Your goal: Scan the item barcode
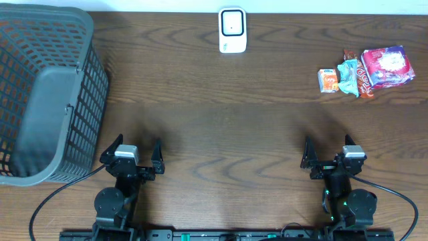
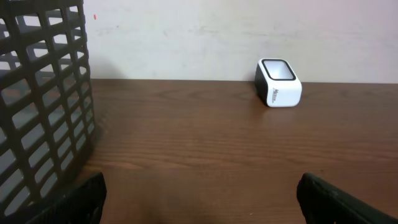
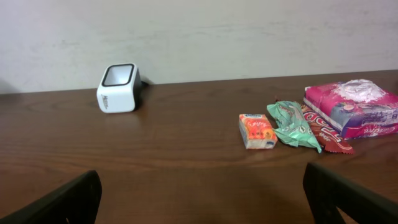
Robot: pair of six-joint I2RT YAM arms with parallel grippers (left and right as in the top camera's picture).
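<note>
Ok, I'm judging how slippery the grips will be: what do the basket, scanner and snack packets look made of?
Basket: grey moulded plastic, matte, going by its even lattice walls. Scanner: hard white plastic, smooth, with a dark glossy window. Snack packets: probably thin printed film or foil; they look crinkled and shiny.

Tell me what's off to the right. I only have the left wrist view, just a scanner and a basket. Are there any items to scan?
Observer: Yes. Four snack items sit clustered at the far right: an orange box, a green wrapper, a red wrapper and a pink pack.
Operator: Is the right gripper holding one?
Observer: No. It is open and empty, well short of them.
Operator: Which lies closest to the scanner?
Observer: The orange box.
</note>
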